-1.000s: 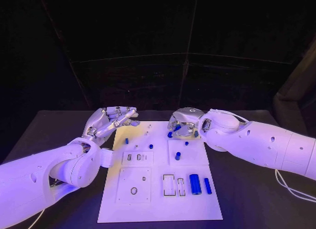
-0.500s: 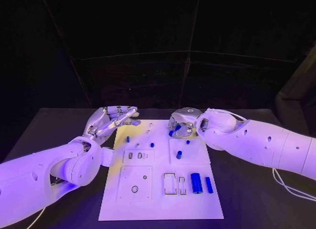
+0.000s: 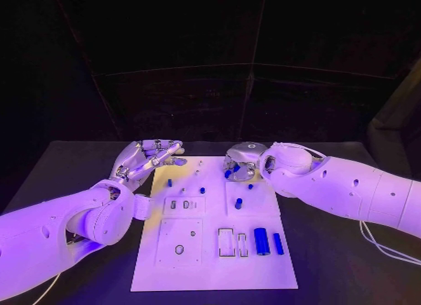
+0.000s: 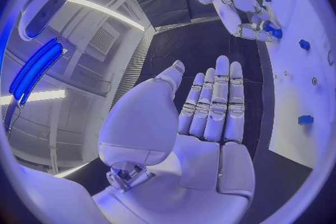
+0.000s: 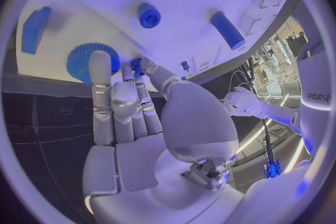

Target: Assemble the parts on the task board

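While the white board (image 3: 214, 222) lies flat in the middle of the black surface (image 3: 338, 254), both hands are up at its far end. The left hand (image 3: 148, 159) hovers over the board's far left corner, palm open, fingers (image 4: 217, 101) straight, side by side, and holding nothing. Over on the right, the right hand (image 3: 242, 162) is down over the far edge of the board, fingers (image 5: 112, 101) curled in, and there's a small blue piece (image 3: 230, 172) right at the fingertips. The thumb and a finger look closed on it, though how firmly I cannot tell.

Across the board, two small blue pegs (image 3: 169, 183) and (image 3: 202, 190) stand left of centre near the far end, another blue dot (image 3: 249, 187) sits just near the right hand, and a blue peg (image 3: 237, 204) stands in the square panel right of centre. Near the robot, a fat blue cylinder (image 3: 261, 241) lies beside a thinner blue bar (image 3: 278, 244), both right of the empty rectangular slots (image 3: 233, 243).

From the right wrist, a blue toothed gear (image 5: 84, 61) lies right under the fingertips, with a blue block (image 5: 35, 28) nearby. Writing: the robot's torso in that view carries the word "sharpa" (image 5: 316, 97).
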Controlling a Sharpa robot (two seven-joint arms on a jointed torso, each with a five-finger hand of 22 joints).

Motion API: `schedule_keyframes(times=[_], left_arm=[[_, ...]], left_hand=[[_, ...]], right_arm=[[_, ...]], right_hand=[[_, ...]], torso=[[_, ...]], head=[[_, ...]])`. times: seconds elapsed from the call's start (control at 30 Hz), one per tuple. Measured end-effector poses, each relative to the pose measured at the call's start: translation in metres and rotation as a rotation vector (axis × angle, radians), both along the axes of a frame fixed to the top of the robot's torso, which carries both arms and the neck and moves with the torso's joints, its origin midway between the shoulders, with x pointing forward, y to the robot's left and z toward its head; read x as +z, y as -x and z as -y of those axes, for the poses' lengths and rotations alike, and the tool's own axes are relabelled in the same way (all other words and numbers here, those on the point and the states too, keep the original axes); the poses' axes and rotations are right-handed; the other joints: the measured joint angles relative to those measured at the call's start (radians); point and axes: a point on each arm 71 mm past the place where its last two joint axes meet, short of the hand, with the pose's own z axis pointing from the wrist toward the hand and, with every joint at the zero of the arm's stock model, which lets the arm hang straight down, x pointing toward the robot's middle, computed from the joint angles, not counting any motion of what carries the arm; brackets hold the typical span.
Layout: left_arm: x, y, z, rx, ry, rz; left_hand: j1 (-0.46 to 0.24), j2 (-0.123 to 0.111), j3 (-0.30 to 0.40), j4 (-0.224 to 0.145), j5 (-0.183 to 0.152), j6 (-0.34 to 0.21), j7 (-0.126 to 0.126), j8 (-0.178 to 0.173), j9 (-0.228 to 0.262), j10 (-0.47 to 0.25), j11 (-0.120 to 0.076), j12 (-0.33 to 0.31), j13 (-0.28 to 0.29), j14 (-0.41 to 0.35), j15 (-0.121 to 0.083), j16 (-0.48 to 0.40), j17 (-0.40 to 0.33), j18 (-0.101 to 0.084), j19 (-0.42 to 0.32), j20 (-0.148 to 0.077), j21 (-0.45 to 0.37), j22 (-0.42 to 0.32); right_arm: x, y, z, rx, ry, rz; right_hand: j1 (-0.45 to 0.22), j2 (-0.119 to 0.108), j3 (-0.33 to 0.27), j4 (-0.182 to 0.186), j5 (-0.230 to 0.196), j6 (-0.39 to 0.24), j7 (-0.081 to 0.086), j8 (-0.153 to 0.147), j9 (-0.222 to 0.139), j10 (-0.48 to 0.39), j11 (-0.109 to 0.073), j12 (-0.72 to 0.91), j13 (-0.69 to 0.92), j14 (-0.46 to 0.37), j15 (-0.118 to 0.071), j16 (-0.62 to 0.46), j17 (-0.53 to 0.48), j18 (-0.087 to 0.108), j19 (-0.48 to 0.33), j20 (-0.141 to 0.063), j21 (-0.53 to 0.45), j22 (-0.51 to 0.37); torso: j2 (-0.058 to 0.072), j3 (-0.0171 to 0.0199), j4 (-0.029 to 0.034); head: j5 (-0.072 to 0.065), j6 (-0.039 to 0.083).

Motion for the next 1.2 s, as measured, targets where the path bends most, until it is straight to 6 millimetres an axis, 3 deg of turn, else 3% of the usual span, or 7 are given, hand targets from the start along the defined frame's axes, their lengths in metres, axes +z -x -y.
schedule_keyframes(times=[0.33, 0.63, 0.87, 1.2], left_arm=[[-0.001, 0.0, 0.0, -0.006, -0.001, -0.006], [-0.001, -0.001, -0.001, -0.009, -0.002, -0.01], [-0.002, -0.002, -0.002, -0.007, -0.004, -0.013], [-0.002, -0.003, 0.002, -0.016, -0.002, -0.015]], left_hand=[[-0.004, 0.004, 0.008, -0.008, 0.0, 0.0, 0.0, -0.004, 0.0, 0.0, 0.0, -0.005, 0.0, -0.007, 0.007, -0.011, 0.003, 0.0, 0.0, 0.0, -0.007, -0.005], [-0.004, 0.004, 0.013, -0.013, 0.0, 0.0, 0.0, -0.004, 0.0, 0.0, 0.0, -0.008, 0.0, -0.007, 0.007, -0.018, 0.004, 0.0, 0.0, 0.0, -0.012, -0.008], [-0.004, 0.004, 0.014, -0.014, 0.0, 0.0, 0.0, -0.008, 0.0, 0.0, 0.0, -0.012, 0.0, -0.011, 0.011, -0.023, 0.006, 0.0, 0.0, 0.0, -0.016, -0.009], [-0.004, 0.004, 0.014, -0.014, 0.0, 0.0, 0.0, -0.008, 0.0, 0.0, 0.0, -0.012, 0.0, -0.011, 0.011, -0.023, 0.006, 0.0, -0.001, 0.0, -0.015, -0.009]], right_arm=[[0.003, 0.002, -0.001, 0.01, -0.023, 0.03], [0.014, 0.005, -0.002, 0.002, -0.127, 0.129], [0.019, -0.004, -0.016, -0.027, -0.174, 0.164], [0.017, -0.015, -0.036, -0.055, -0.19, 0.162]], right_hand=[[0.003, 0.008, 0.052, 0.019, -0.022, 0.047, -0.01, 0.012, 0.003, 0.047, -0.015, 0.007, 0.003, 0.004, -0.004, 0.058, 0.061, 0.0, 0.027, -0.005, 0.075, 0.091], [0.004, 0.009, 0.083, 0.032, -0.035, 0.054, -0.01, 0.012, 0.004, 0.054, -0.014, 0.007, 0.003, 0.004, -0.004, 0.07, 0.067, 0.0, 0.027, -0.005, 0.097, 0.116], [-0.008, -0.003, 0.091, 0.04, -0.035, 0.054, -0.01, 0.011, 0.004, 0.054, -0.014, 0.007, 0.004, 0.004, -0.004, 0.075, 0.07, 0.0, 0.027, -0.005, 0.102, 0.122], [-0.017, -0.012, 0.095, 0.053, -0.035, 0.054, -0.01, 0.005, 0.004, 0.054, -0.014, 0.003, 0.002, 0.004, -0.004, 0.081, 0.077, 0.0, 0.027, -0.005, 0.109, 0.124]], torso=[[0.001, 0.0, 0.0003], [0.002, -0.0006, 0.0017], [0.004, -0.0006, 0.0035], [0.009, -0.0035, 0.012]], head=[[0.0, -0.005], [0.003, 0.007], [0.007, 0.011], [0.002, 0.012]])
